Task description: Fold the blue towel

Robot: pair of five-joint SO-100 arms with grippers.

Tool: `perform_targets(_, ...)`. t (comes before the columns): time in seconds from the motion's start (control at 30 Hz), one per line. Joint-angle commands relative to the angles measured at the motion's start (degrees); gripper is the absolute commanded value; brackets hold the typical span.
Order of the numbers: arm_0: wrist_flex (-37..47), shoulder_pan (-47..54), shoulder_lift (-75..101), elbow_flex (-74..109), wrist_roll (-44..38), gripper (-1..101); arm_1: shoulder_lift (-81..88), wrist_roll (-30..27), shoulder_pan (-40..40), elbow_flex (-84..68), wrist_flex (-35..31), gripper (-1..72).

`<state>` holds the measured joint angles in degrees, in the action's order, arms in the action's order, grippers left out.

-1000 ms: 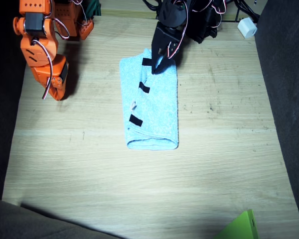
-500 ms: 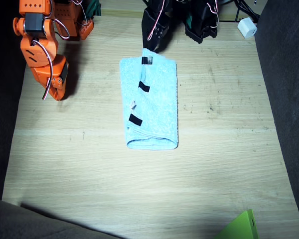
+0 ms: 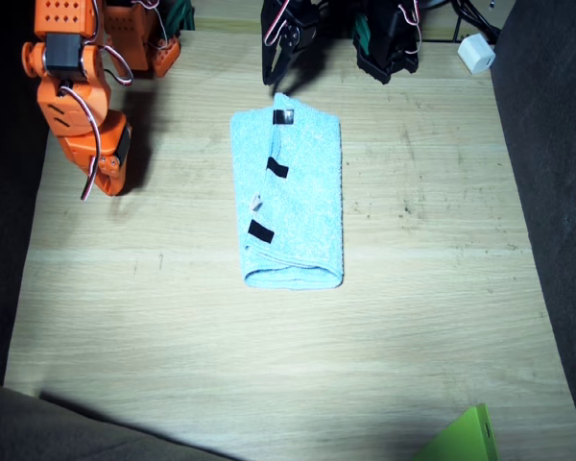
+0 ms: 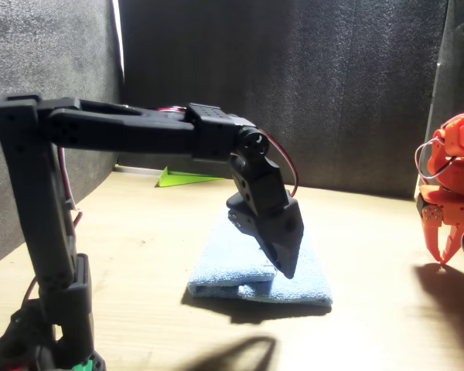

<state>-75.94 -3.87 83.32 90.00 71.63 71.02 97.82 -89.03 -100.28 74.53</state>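
In the front view the left gripper [image 4: 284,267], black, hangs point-down with its jaws together and nothing between them, its tip in the air above the near end of the towel [image 4: 236,251]. The towel lies folded behind and below that gripper on the table [image 4: 371,325], a doubled edge facing the camera and a dark shadow under it. Well off to one side of the left gripper, at the picture's edge, the orange right gripper [image 4: 446,246] points down with its fingers slightly parted, just above the table.
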Motion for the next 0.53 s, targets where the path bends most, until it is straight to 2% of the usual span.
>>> perform_targets(0.0,-3.3,-3.9,0.4,-6.7,1.2,0,0.3,0.5,-0.3,-3.9,-1.3,0.6)
perform_targets(0.1,-1.8,7.2,4.2,-6.9,-1.8,0,4.0,0.7,-0.4,-7.0,-3.3,0.4)
perform_targets(0.2,0.1,23.4,8.4,-4.3,-5.6,0,9.0,1.1,-0.9,-10.9,-5.5,0.5)
perform_targets(0.37,4.0,52.7,16.6,6.9,-8.0,2,16.6,1.0,-4.0,-17.1,-8.5,0.1)
perform_targets(0.5,6.2,67.6,25.7,18.5,-8.3,0,17.8,0.7,-5.4,-18.1,-8.7,0.1)
